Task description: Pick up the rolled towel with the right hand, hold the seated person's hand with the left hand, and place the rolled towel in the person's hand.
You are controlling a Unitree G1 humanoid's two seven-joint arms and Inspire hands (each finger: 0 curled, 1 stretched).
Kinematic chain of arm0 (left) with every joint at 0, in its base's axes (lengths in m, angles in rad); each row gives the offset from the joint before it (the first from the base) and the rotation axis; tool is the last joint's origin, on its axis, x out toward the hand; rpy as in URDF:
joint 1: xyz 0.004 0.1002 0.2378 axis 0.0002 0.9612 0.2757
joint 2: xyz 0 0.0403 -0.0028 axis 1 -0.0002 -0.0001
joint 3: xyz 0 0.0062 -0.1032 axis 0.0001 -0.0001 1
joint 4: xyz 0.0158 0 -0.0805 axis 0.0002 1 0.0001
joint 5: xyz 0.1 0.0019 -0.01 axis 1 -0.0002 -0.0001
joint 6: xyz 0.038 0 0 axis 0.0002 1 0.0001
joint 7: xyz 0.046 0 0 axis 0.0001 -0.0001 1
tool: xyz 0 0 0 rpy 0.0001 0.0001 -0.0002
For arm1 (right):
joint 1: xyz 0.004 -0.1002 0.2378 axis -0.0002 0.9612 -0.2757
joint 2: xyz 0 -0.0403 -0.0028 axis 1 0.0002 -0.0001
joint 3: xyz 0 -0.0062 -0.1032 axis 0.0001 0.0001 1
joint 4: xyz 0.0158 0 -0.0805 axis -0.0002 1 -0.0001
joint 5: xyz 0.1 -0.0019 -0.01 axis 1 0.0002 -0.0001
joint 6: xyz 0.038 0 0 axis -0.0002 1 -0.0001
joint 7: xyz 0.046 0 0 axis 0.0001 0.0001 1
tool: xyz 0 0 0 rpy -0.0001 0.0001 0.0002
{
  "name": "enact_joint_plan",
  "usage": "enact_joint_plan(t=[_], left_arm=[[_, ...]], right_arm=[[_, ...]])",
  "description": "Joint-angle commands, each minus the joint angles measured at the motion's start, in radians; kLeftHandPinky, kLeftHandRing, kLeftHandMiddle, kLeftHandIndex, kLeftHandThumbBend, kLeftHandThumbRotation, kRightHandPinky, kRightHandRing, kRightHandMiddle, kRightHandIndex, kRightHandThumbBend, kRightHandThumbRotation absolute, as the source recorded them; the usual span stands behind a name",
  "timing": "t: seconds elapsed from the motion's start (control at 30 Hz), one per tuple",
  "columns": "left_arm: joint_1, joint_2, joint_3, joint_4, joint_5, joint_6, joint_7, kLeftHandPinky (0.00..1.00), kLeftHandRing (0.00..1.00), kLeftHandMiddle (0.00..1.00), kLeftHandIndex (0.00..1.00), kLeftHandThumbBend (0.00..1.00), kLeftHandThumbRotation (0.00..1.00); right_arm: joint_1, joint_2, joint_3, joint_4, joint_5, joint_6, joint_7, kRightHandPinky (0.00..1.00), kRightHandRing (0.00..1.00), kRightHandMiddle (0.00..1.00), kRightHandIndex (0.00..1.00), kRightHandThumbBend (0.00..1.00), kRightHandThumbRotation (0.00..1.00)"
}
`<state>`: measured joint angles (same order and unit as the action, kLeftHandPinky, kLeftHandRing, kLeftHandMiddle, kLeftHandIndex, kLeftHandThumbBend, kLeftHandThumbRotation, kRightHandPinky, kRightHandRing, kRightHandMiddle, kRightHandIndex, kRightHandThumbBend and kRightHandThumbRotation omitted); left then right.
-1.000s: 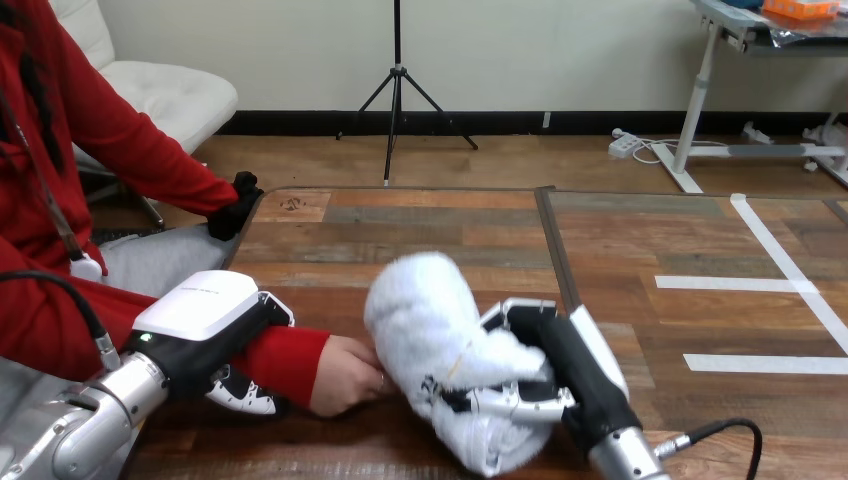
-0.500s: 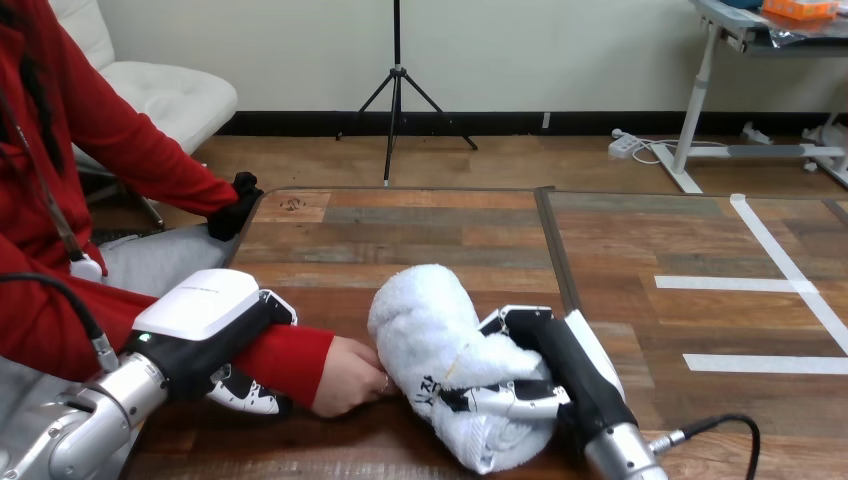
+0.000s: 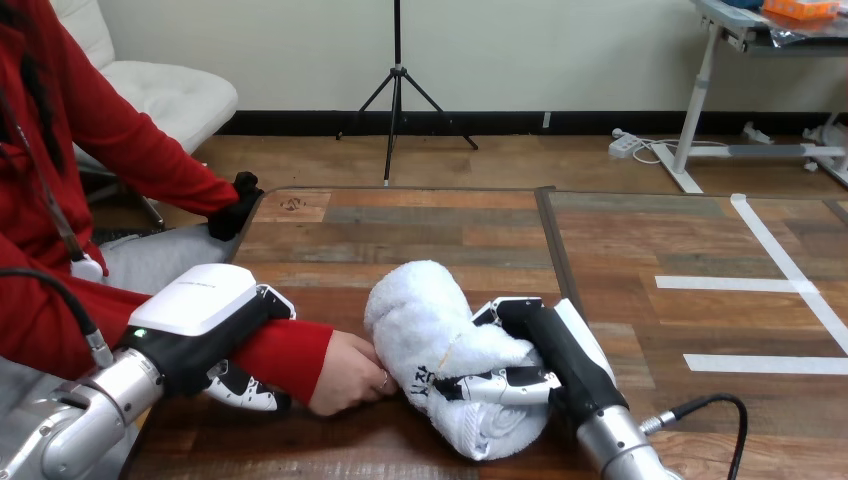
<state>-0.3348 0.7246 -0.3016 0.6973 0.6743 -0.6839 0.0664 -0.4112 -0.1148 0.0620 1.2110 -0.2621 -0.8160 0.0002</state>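
In the head view, the robot's right arm comes in from the bottom edge and slants up and to the left, ending in the right robot hand (image 3: 545, 350), which lies on its side low over the desk (image 3: 420, 225). Its fingers (image 3: 497, 385) are curled round the rolled towel (image 3: 425, 310), with the thumb side against the towel's upper right flank. The white towel rests on the desk at the near middle, and its left end touches the person's hand (image 3: 347, 375). That hand lies on the desk with its fingers bent towards the towel. The robot's left arm enters at the lower left corner and reaches right. The left robot hand (image 3: 205, 310) sits with its white back shell on top of the person's forearm (image 3: 290, 355) in the red sleeve, and its fingers (image 3: 240, 392) are wrapped under that forearm, clasping it just behind the wrist.
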Motion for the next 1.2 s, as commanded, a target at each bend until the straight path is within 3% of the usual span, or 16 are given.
enact_joint_plan(t=[0.0, 0.57, 0.8, 1.17], left_arm=[[-0.092, -0.041, 0.058, -0.233, -0.101, -0.079, 0.009, 0.27, 0.30, 0.36, 0.38, 0.80, 0.03], [-0.074, -0.043, 0.072, -0.278, -0.107, -0.073, -0.010, 0.27, 0.30, 0.36, 0.38, 0.81, 0.02], [-0.070, -0.046, 0.072, -0.290, -0.111, -0.064, -0.014, 0.27, 0.30, 0.36, 0.38, 0.80, 0.03], [-0.064, -0.052, 0.073, -0.307, -0.112, -0.046, -0.026, 0.28, 0.31, 0.36, 0.38, 0.81, 0.03]], right_arm=[[-0.133, 0.011, 0.011, 0.043, -0.010, 0.022, -0.011, 0.05, 0.09, 0.13, 0.11, 0.59, 0.00], [-0.140, 0.019, 0.030, 0.068, -0.026, 0.046, -0.006, 0.06, 0.10, 0.13, 0.11, 0.60, 0.00], [-0.143, 0.021, 0.053, 0.064, -0.053, 0.068, -0.029, 0.06, 0.10, 0.13, 0.10, 0.59, 0.00], [-0.141, 0.027, 0.076, 0.059, -0.068, 0.055, -0.044, 0.06, 0.10, 0.13, 0.10, 0.58, 0.00]])
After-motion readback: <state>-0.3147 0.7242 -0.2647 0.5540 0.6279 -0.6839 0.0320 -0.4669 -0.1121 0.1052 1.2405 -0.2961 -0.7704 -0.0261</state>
